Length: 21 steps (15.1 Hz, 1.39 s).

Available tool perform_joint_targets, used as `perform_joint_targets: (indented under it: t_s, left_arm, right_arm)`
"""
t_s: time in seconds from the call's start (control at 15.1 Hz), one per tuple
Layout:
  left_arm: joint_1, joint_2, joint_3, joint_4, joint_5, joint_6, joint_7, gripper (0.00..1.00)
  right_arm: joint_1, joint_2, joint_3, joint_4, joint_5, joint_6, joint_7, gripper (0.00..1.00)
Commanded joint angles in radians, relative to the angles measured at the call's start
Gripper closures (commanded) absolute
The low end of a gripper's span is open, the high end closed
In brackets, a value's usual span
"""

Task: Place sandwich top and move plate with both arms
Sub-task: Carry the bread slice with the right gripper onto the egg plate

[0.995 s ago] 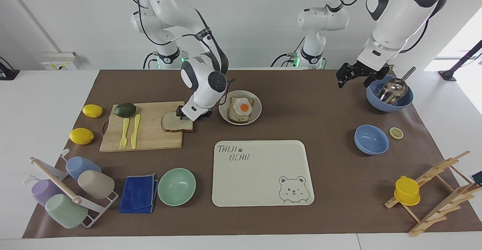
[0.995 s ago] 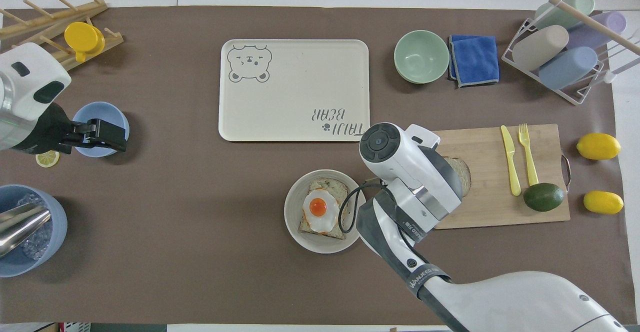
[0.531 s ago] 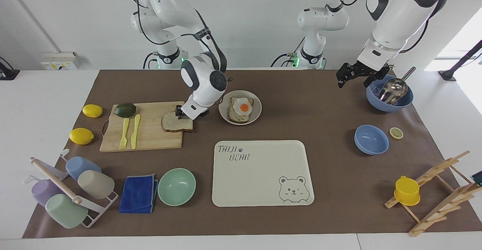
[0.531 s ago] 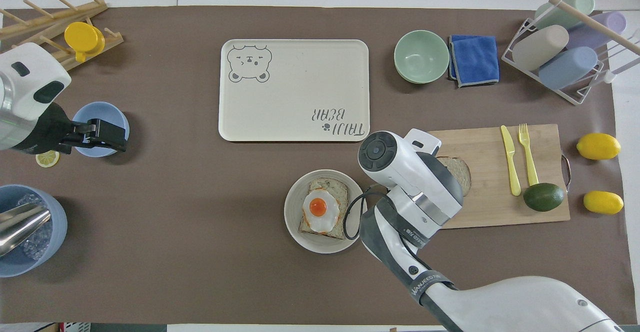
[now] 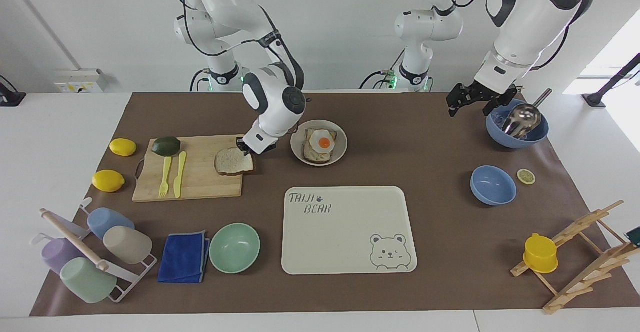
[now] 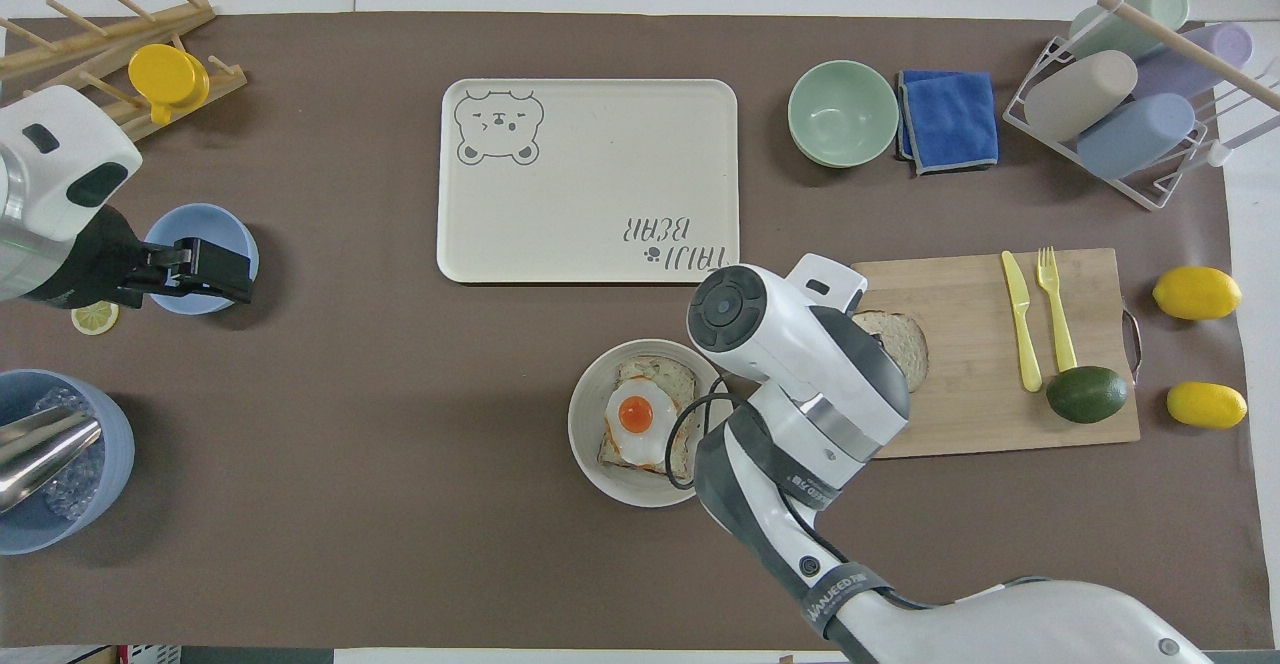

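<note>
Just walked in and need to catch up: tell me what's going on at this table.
The right arm's tool grips one edge of the sandwich top, which looks tilted up off the cutting board. Beside the board sits the plate, holding toast with a fried egg, not yet covered. The left arm waits, its tool over the mat near the small blue bowl.

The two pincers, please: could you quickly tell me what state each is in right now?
Right pincer: shut on the sandwich top, over the cutting board.
Left pincer: empty, waiting near the small blue bowl; open.
</note>
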<state>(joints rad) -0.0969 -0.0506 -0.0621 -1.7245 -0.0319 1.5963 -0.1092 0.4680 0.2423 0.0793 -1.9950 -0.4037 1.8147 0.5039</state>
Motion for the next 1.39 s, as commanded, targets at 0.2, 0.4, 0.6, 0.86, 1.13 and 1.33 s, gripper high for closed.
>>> perform_joint_targets:
  t_s: [0.2,0.4,0.6,0.86,1.13,1.33]
  left_arm:
    - [0.011,-0.023,-0.007,-0.023,0.006,0.017,0.006,0.0]
    - [0.011,-0.023,-0.007,-0.023,0.007,0.017,0.006,0.0]
    - [0.011,-0.023,-0.007,-0.023,0.006,0.017,0.006,0.0]
    - [0.011,-0.023,-0.007,-0.024,0.006,0.017,0.006,0.0]
    - [0.011,-0.023,-0.007,-0.023,0.006,0.017,0.006,0.0]
    - [0.011,-0.023,-0.007,-0.023,0.007,0.017,0.006,0.0]
  right_arm:
    - [0.231,0.077,0.005,0.339,0.069,-0.184,0.047,1.0]
    - [0.331,0.116,0.007,0.358,0.082,-0.186,0.132,1.0]
    - [0.362,0.144,0.007,0.349,0.069,-0.164,0.203,1.0]
    - [0.379,0.149,0.008,0.315,0.083,-0.121,0.235,1.0]
    - [0.376,0.149,0.013,0.3,0.103,-0.065,0.246,1.0]
    - [0.356,0.149,0.011,0.301,0.175,-0.04,0.246,0.63]
